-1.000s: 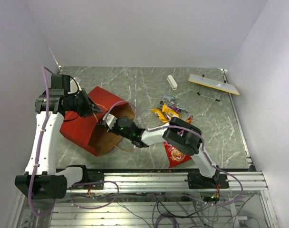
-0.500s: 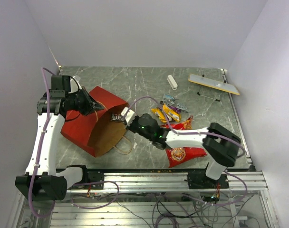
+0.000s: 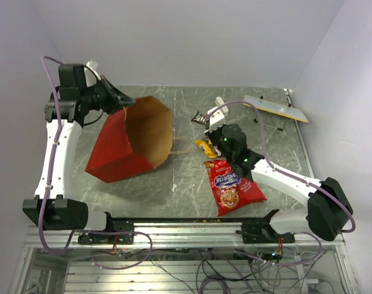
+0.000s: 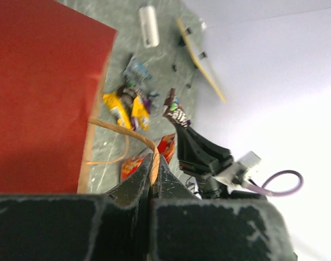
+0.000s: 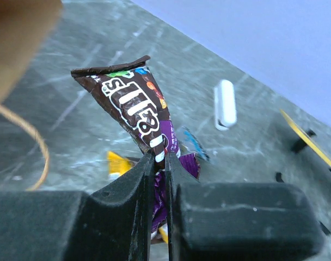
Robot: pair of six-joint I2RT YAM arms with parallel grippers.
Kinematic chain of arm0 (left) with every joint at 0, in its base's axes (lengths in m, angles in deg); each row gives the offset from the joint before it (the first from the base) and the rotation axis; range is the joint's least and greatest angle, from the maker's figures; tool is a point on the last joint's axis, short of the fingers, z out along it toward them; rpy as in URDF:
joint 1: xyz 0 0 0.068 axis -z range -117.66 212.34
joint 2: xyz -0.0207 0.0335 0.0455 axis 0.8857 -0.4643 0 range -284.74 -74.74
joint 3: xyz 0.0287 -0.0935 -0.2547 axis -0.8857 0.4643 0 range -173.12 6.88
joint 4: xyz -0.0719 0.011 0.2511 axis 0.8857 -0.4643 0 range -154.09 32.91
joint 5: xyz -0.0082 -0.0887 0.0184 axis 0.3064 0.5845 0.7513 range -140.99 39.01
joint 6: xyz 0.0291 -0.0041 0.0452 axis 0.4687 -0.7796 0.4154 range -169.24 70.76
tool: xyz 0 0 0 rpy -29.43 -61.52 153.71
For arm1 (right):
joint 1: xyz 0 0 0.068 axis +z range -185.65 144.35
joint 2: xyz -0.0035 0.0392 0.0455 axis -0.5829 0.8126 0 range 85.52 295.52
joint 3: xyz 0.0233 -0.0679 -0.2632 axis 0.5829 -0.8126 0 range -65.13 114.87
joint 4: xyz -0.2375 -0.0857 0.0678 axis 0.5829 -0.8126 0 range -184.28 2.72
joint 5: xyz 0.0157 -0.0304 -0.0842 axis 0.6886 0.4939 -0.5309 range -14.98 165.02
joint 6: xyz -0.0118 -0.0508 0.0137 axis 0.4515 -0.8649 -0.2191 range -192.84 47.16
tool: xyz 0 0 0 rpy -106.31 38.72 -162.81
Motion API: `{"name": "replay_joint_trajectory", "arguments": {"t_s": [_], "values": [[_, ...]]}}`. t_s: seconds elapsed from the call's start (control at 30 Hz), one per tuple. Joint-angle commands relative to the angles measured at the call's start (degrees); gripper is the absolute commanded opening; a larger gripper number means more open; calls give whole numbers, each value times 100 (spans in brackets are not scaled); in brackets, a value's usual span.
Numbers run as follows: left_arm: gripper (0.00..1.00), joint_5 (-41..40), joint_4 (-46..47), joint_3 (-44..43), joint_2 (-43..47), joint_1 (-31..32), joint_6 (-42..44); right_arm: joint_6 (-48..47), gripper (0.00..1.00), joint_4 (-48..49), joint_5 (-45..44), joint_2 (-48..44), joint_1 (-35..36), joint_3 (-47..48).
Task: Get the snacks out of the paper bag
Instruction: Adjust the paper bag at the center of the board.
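Nearest the arm bases, the red chip bag (image 3: 233,188) lies flat on the table (image 3: 189,171). Just beyond it, yellow and orange candy bars (image 3: 205,147) sit in a small heap. Above them the right gripper (image 5: 159,157) is pressed onto the lower end of a dark brown candy pack (image 5: 134,103). To the left, the left gripper (image 4: 153,163) pinches a tan handle (image 4: 119,132) of the paper bag (image 3: 128,144), which hangs tilted, its open mouth toward the snacks. Farthest back lie a white block (image 3: 221,105) and a yellow-edged strip (image 3: 275,108).
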Motion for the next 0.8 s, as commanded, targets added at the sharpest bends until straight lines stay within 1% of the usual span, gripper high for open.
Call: {"name": "replay_joint_trajectory", "arguments": {"t_s": [0.0, 0.07, 0.13, 0.2, 0.3, 0.33, 0.4, 0.53, 0.67, 0.77], "values": [[7, 399, 433, -796, -205, -18, -342, 249, 10, -456, -170, 157, -443, 324], [7, 351, 330, -921, -168, -109, -329, 430, 10, -588, -161, 292, -598, 447], [7, 186, 137, -773, -8, -215, -133, 580, 10, -669, -81, 380, -737, 521], [7, -37, -151, -149, 261, -345, 135, 753, 10, -696, 6, 454, -828, 546], [7, -117, -460, 1026, 708, -584, 380, 928, 10, -678, 125, 543, -908, 540], [7, -157, -547, 1316, 909, -630, 436, 966, 10, -663, 159, 562, -932, 525], [7, -379, -789, 1581, 1133, -666, 544, 1020, 10, -704, 216, 640, -947, 545], [7, -907, -1284, 1409, 1255, -680, 842, 1128, 8, -802, 238, 784, -956, 556], [7, -1207, -1563, 1182, 1289, -684, 995, 1247, 8, -843, 172, 835, -978, 426], [7, -1343, -1690, 1191, 1343, -696, 1062, 1340, 8, -1047, -41, 974, -1016, 397]]}}
